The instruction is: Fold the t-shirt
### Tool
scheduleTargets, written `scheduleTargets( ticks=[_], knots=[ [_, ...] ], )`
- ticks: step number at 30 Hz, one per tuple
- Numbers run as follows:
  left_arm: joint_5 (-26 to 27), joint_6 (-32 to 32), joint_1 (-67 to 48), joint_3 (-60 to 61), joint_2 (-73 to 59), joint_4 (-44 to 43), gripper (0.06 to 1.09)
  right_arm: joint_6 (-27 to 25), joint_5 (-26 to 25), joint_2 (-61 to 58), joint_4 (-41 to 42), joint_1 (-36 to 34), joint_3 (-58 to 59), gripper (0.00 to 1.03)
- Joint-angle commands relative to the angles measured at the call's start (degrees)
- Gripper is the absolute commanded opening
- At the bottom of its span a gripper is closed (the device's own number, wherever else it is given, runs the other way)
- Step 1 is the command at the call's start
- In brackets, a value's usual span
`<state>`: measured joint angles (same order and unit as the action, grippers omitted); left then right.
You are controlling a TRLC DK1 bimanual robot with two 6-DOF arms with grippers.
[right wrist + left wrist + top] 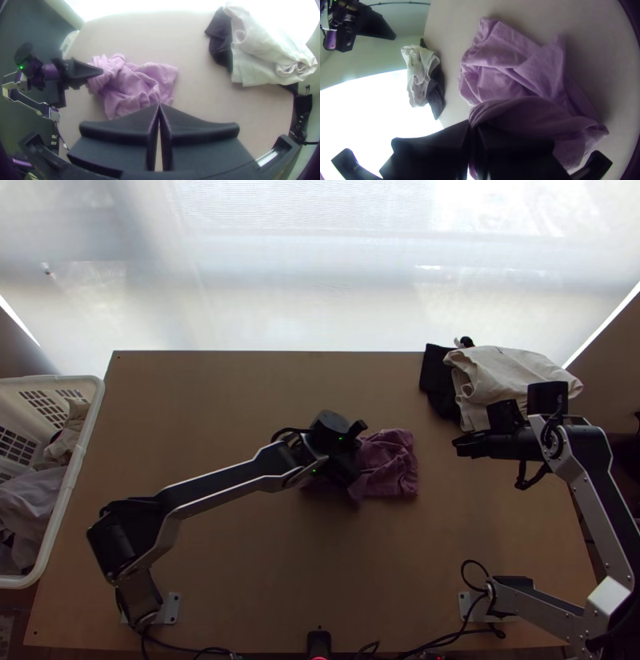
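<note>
Pale wooden table [200,396] bears, near its middle, a bunched purple cloth t-shirt [390,468], likely light and limp. My left black gripper [473,124] pinches a gathered fold; my right black gripper [159,105], closed and empty, should take the loose edge nearest it.

The t-shirt [396,464] is matt cloth, the table [232,548] smooth wood, the basket [74,460] plastic.

Left arm [220,488] extends inward across the top view; left gripper [350,480] angles down, fingers closed together. Right arm [604,504] bends sharply; right gripper [462,446] points inward, fingertips meeting.
</note>
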<state>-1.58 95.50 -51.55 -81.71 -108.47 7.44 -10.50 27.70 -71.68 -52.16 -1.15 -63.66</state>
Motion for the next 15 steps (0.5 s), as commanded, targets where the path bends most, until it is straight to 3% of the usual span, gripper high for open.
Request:
scheduleTargets(
  ticks=[1, 15],
  knots=[
    [-0.26, 2.58, -2.15, -8.2, -8.43, -1.2, 0.12, 0.66, 0.07, 1.89, -1.01, -0.17, -0.15, 0.03],
    [-0.61, 7.15, -6.55, -16.37, -17.92, -1.11, 0.12, 0.22, 0.16, 1.89, -1.19, -3.42, 0.46, 0.03]
  ],
)
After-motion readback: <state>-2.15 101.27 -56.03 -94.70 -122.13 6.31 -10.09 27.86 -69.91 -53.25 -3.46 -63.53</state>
